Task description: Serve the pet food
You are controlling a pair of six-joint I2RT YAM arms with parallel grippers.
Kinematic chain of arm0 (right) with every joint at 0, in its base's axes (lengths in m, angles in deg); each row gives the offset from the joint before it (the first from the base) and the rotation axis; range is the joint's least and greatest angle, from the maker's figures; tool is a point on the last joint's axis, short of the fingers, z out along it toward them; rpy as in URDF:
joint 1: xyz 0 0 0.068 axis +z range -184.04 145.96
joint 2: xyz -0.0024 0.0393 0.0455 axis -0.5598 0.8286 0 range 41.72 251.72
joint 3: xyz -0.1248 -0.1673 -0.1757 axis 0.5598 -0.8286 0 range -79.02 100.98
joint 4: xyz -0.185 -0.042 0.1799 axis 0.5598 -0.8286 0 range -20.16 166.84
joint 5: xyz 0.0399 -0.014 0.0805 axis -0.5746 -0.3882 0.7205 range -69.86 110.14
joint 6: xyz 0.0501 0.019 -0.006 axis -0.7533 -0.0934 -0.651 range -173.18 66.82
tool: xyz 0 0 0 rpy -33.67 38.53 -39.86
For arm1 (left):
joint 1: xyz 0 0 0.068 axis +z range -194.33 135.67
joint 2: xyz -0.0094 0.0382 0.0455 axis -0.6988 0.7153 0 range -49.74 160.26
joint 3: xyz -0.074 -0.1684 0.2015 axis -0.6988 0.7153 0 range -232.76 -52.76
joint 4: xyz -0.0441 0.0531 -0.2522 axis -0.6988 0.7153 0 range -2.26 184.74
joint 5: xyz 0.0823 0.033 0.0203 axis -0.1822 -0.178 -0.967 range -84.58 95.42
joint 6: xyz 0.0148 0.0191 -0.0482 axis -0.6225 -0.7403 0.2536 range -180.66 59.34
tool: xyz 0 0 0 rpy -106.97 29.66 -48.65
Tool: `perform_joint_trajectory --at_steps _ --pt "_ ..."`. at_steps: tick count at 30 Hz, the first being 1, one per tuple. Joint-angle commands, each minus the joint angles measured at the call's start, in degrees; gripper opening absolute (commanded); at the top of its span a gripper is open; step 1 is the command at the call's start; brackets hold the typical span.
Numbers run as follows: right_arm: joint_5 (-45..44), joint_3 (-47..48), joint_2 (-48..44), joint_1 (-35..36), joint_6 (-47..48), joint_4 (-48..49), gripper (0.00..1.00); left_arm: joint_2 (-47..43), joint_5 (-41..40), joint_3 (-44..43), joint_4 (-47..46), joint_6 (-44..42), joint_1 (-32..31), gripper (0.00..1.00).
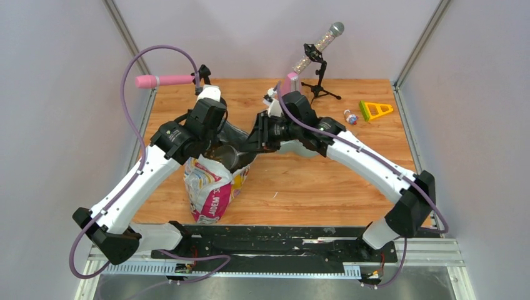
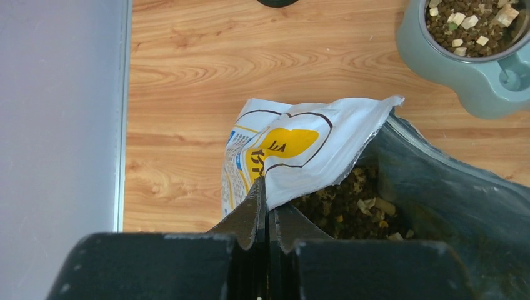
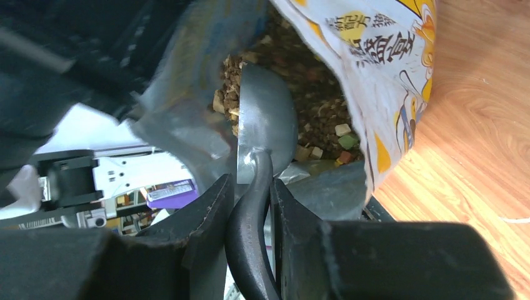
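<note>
The printed bag (image 1: 211,190) stands open on the wooden table. My left gripper (image 2: 267,187) is shut on the bag's white rim (image 2: 325,144) and holds the mouth open. Pet food (image 2: 350,206) fills the bag as brown kibble with paler cubes. My right gripper (image 3: 250,184) is shut on the dark handle of a grey metal scoop (image 3: 265,119). The scoop's bowl is dug into the pet food (image 3: 312,94) inside the bag (image 3: 387,75). A grey-green pet bowl (image 2: 481,81) holding kibble (image 2: 465,28) sits just beyond the bag; in the top view it is mostly hidden under the right arm (image 1: 300,149).
A pink cylinder on a stand (image 1: 165,80) is at the back left. A microphone-like tube on a tripod (image 1: 319,56) is at the back centre. A small bottle (image 1: 350,117) and a yellow-green triangle (image 1: 375,110) lie at the back right. Grey walls enclose the table.
</note>
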Motion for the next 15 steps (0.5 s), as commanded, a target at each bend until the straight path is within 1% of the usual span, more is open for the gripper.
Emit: perform_joint_trajectory --at_steps 1,6,8,11,15 --pt "0.1 -2.6 -8.5 -2.0 -4.8 8.3 0.00 -3.4 -2.0 -2.0 -9.4 0.6 -0.4 0.00" --pt "-2.5 -9.1 -15.2 -5.0 -7.7 12.2 0.00 -3.9 -1.0 -1.9 -9.8 0.7 -0.4 0.00" --pt "-4.1 -11.0 -17.5 -5.1 -8.1 13.7 0.00 -4.2 -0.8 -1.8 -10.1 0.6 -0.4 0.00" --pt "-5.6 -13.3 -19.7 -5.4 -8.9 15.2 0.00 -4.8 -0.5 -1.3 -10.5 0.5 -0.4 0.00" --pt "-5.2 -15.1 -21.0 -6.6 -10.5 16.4 0.00 -5.2 -0.2 -1.1 -11.1 0.4 -0.4 0.00"
